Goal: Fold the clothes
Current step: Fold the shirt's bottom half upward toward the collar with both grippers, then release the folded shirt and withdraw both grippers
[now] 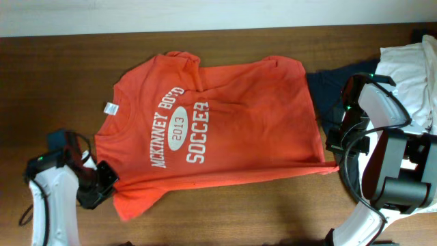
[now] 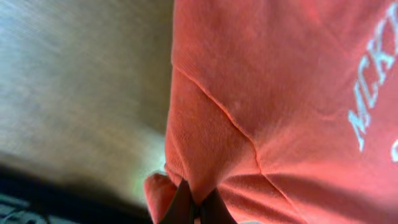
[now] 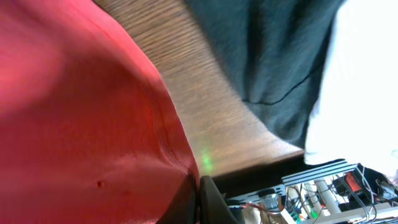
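Note:
The orange-red T-shirt (image 1: 218, 130) lies spread flat on the wooden table, white lettering up, neck tag (image 1: 110, 108) at the left. My left gripper (image 1: 104, 183) is shut on the shirt's near-left sleeve; the left wrist view shows the cloth (image 2: 261, 106) bunched between the dark fingertips (image 2: 198, 208). My right gripper (image 1: 336, 162) is shut on the shirt's near-right hem corner; the right wrist view shows the red cloth (image 3: 81, 124) pinched between the fingers (image 3: 199, 199).
A dark navy garment (image 1: 331, 85) lies just right of the shirt, also in the right wrist view (image 3: 267, 56). A white garment (image 1: 413, 75) is piled at the far right. The table's front edge (image 3: 267, 165) runs close behind the right gripper.

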`<state>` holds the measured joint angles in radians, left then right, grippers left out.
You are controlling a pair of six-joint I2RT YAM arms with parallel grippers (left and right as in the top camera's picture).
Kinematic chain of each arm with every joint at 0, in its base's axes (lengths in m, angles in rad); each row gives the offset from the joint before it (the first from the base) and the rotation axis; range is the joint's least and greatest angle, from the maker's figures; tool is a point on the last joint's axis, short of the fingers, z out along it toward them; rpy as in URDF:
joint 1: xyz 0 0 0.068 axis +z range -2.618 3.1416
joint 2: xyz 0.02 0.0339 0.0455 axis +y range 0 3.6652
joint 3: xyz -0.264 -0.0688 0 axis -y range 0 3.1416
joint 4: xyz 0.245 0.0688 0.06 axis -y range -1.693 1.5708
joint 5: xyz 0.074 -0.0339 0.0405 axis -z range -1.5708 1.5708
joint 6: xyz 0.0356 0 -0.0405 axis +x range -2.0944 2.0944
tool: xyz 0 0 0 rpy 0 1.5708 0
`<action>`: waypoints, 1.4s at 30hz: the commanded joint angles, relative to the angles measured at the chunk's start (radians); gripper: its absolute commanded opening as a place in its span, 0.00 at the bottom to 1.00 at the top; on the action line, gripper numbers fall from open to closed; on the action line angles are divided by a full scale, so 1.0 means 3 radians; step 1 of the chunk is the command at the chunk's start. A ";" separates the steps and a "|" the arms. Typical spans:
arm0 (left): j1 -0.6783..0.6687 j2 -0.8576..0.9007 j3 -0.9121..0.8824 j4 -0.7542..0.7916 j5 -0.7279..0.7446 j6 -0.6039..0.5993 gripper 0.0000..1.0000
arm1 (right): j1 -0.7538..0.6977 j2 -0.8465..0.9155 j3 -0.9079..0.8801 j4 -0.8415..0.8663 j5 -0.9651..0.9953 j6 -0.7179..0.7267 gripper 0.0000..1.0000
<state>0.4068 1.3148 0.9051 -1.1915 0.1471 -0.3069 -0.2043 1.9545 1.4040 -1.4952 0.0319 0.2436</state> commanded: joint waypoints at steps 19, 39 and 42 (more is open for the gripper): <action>-0.0402 0.0769 0.0367 0.2358 0.1269 0.0465 0.00 | 0.0248 -0.0572 -0.0010 0.2356 -0.0683 -0.0098 0.04; -0.0145 0.1451 0.0443 0.2318 0.0631 0.0482 0.55 | 0.0266 -0.0099 -0.0050 0.2107 -0.0509 -0.0132 0.43; -0.0141 0.1459 0.0397 0.2199 0.0351 0.0482 0.57 | 0.0267 -0.0094 -0.0198 0.2083 -0.0516 -0.0191 0.39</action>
<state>0.3607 1.7470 1.0294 -0.5205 0.3786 -0.1802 -0.1253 1.9129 1.3880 -0.8669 -0.1402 0.2058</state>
